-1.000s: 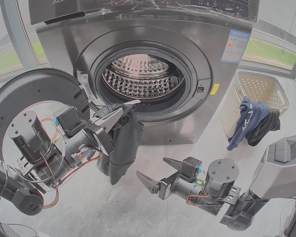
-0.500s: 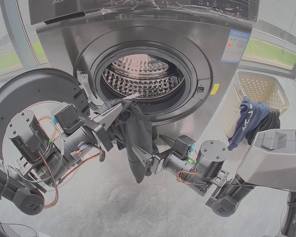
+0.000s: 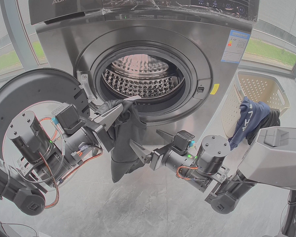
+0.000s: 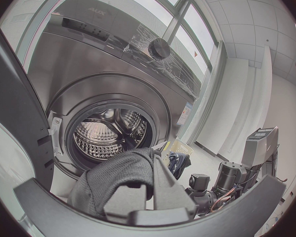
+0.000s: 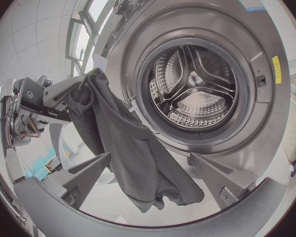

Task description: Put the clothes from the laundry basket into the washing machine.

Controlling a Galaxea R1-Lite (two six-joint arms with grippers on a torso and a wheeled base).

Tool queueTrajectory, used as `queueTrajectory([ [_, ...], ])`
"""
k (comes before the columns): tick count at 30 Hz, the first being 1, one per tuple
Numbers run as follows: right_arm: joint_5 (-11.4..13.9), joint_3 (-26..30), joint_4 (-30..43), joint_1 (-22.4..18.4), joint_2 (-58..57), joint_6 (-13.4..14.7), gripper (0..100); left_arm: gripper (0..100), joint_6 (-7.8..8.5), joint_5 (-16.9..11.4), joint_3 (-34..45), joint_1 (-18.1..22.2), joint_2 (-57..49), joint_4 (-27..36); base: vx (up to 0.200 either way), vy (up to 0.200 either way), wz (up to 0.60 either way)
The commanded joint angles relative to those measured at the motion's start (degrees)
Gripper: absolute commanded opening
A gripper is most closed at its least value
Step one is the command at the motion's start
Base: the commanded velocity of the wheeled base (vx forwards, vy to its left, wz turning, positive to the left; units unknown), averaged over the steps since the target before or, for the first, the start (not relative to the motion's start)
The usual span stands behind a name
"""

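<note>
Grey floor (image 3: 138, 208) lies nearest. Over it, the right gripper (image 3: 144, 136) has its jaws wide beside a dark garment (image 3: 125, 142). The garment hangs from the left gripper (image 3: 130, 102) at 9 o'clock, jaws clamped on it. Beyond, at 12, the washing machine (image 3: 187, 33) stands open. The laundry basket (image 3: 263, 86) sits at 3 o'clock.

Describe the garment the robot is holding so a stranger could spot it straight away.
Find the silver washing machine with its door open. At the lower edge of the drum opening, the left end effector pinches a dark grey garment. Unlike the blue garment draped over the laundry basket, it dangles in mid-air.
</note>
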Motion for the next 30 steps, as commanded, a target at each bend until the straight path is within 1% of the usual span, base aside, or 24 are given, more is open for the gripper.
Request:
queueTrajectory([
  [1,2.0,-5.2,-0.2,0.4,4.5,0.0,100,0,-0.05,0.0,0.0,0.0,0.0,-0.3,0.0,0.0,0.0],
  [4,3.1,-8.5,0.4,0.5,6.3,0.0,100,0,-0.05,0.0,0.0,0.0,0.0,-0.3,0.0,0.0,0.0],
  [8,3.1,-10.7,0.2,1.0,7.5,0.0,100,0,0.04,0.0,0.0,0.0,0.0,-0.3,0.0,0.0,0.0],
  [12,2.9,-11.6,-0.3,1.2,7.9,0.0,100,0,-0.05,0.0,0.1,0.0,0.0,-0.3,0.0,0.0,0.0],
  [16,2.8,-12.0,-0.3,1.3,7.8,-0.9,100,0,-0.05,0.0,0.2,0.1,0.0,-0.3,0.0,0.0,0.0],
  [21,2.4,-12.3,-0.3,1.8,7.6,-1.0,100,0,-0.05,0.0,0.3,0.1,0.2,-0.3,0.0,0.0,0.0],
  [22,2.4,-12.2,-0.3,1.8,7.5,-1.0,0,0,-0.05,0.0,0.3,0.1,0.5,-0.3,0.0,0.0,0.0],
  [26,2.1,-11.4,-0.3,2.1,6.0,-1.0,0,0,0.04,0.0,0.2,1.1,1.2,-0.3,0.0,0.0,0.0],
  [27,1.3,-10.1,-0.3,2.1,4.2,-1.1,0,0,0.04,0.0,0.0,1.6,1.6,-0.5,0.0,0.0,0.0],
  [28,1.1,-9.0,-0.3,2.1,3.1,-1.1,0,0,0.04,0.0,0.0,1.9,1.7,-0.8,0.0,0.0,0.0],
  [29,1.1,-9.0,-0.3,2.1,3.1,-1.1,0,0,0.04,0.0,0.0,1.9,1.7,-0.8,0.0,0.0,0.0],
  [30,1.1,-7.0,-0.2,2.1,1.6,-1.1,0,0,0.04,0.0,0.0,2.4,1.9,-1.4,0.0,0.0,0.0],
])
